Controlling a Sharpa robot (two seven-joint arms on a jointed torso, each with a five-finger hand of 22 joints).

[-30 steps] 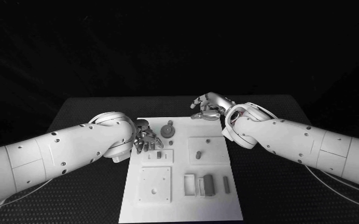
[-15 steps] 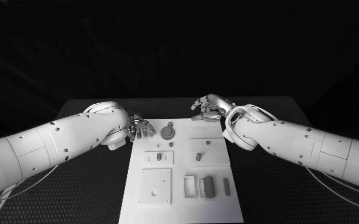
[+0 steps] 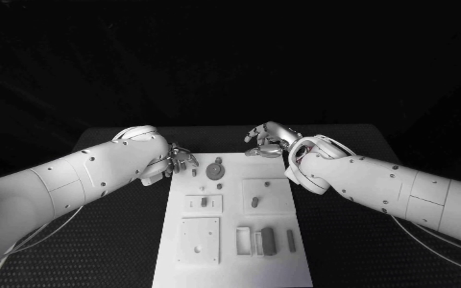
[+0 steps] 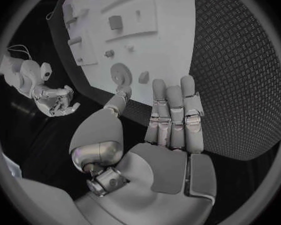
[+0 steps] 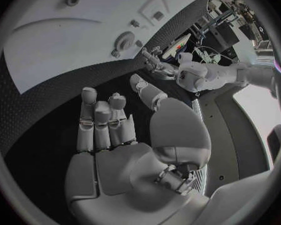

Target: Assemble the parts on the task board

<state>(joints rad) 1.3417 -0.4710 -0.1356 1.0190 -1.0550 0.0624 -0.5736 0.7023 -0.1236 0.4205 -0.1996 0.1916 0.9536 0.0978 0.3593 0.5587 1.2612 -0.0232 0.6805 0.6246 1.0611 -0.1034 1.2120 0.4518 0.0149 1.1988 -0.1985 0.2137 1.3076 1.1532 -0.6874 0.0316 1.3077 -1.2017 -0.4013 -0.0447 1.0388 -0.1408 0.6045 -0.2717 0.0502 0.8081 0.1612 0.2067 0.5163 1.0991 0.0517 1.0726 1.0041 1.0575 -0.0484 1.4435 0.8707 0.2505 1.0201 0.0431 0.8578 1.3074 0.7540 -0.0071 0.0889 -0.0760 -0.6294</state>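
The white task board (image 3: 230, 265) lies in the middle of the black table. On its far part sit a round grey part (image 3: 216, 168) and a small grey piece (image 3: 220, 183). A peg (image 3: 254, 201) stands in a square plate, and several grey parts (image 3: 267, 240) lie near the front right. My left hand (image 3: 180, 161) hovers at the board's far left corner, fingers stretched out and holding nothing; its palm (image 4: 168, 135) faces the round part (image 4: 120, 75). My right hand (image 3: 267, 138) hangs past the board's far edge, fingers loosely apart and holding nothing (image 5: 115, 135).
Black textured table surface (image 3: 356, 248) runs along both long sides of the board. A square plate (image 3: 199, 238) with a hole sits at the board's front left, a smaller plate (image 3: 202, 203) behind it. Both white forearms reach in alongside the board's edges.
My left hand has drawn back from above the small left plate to the board's far left corner. The right hand has barely moved.
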